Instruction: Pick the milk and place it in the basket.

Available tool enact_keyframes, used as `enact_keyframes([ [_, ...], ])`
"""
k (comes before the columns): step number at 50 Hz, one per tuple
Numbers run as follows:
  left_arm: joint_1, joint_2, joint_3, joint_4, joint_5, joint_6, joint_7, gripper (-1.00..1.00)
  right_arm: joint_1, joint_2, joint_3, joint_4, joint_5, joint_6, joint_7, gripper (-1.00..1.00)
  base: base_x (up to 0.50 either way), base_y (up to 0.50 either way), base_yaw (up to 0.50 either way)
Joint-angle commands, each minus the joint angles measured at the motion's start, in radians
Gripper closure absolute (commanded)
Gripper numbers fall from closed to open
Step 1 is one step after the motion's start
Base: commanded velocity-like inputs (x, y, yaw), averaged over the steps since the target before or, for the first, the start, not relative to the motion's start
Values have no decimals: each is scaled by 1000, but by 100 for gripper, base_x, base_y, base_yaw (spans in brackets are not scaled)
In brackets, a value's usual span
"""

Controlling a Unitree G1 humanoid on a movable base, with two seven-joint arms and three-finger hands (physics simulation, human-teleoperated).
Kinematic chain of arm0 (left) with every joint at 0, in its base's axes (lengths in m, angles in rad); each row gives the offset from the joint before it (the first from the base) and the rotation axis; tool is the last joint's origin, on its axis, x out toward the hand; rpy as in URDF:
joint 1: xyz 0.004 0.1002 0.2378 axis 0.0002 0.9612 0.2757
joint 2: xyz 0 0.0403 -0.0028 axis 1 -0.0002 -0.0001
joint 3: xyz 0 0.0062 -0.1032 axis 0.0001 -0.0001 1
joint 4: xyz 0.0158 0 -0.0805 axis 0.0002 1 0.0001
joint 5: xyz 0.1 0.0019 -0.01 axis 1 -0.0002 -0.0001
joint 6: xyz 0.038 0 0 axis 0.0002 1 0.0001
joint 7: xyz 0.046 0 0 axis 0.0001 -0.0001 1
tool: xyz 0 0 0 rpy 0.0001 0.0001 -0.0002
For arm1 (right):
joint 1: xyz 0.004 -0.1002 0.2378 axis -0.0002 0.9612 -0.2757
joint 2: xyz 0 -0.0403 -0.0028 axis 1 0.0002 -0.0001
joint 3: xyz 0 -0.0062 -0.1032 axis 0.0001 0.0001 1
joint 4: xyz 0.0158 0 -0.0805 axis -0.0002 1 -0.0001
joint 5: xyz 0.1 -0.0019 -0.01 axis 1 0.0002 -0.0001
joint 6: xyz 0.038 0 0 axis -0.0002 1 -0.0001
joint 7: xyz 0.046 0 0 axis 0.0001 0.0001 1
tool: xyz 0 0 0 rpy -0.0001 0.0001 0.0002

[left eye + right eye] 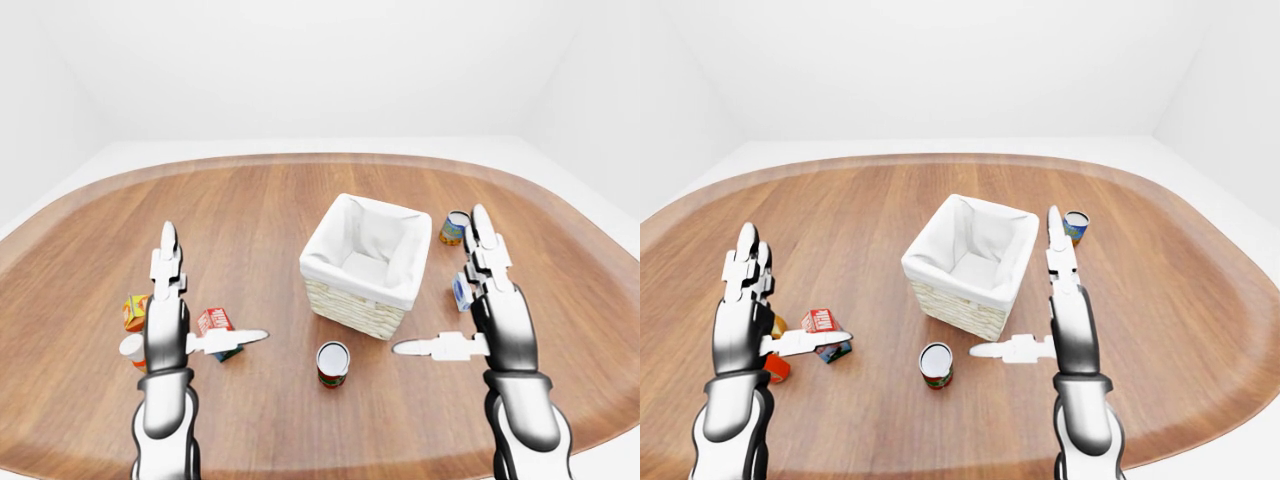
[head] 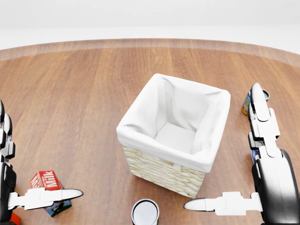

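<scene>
White walls ring a wooden table (image 1: pixel 260 215) where nothing is done yet. Both hands are spread and empty: the left hand (image 1: pixel 170 320) has its thumb across the standing milk (image 1: pixel 215 325), the right hand (image 1: pixel 490 310) waits at 3 o'clock of the empty basket (image 1: pixel 365 262) (grasp, lift and drop remain).

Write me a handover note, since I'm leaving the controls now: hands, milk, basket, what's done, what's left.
Left hand: open, thumb out over the milk, nothing held.
Right hand: open, empty, to the right of the basket.
Milk: standing on the table, at the lower left of the head view.
Basket: mid-table, white liner, nothing inside.
Done: nothing placed yet.
Left: close the left hand on the milk, lift it, set it in the basket.
</scene>
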Motion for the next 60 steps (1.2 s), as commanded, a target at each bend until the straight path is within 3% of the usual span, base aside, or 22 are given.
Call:
enact_keyframes([
  [1,-33,10,35,35,-13,0,3,-100,2,0,4,-2,-1,-1,0,-100,0,0,0],
  [13,-121,58,58,228,-11,0,67,-100,4,-1,4,9,0,-13,-2,-100,0,0,0],
  [43,-149,81,59,318,-13,0,92,-100,8,0,1,9,2,-18,-1,-100,0,0,0],
  [60,-206,109,55,441,-19,0,126,-100,9,1,1,-3,3,-9,3,-100,0,0,0],
])
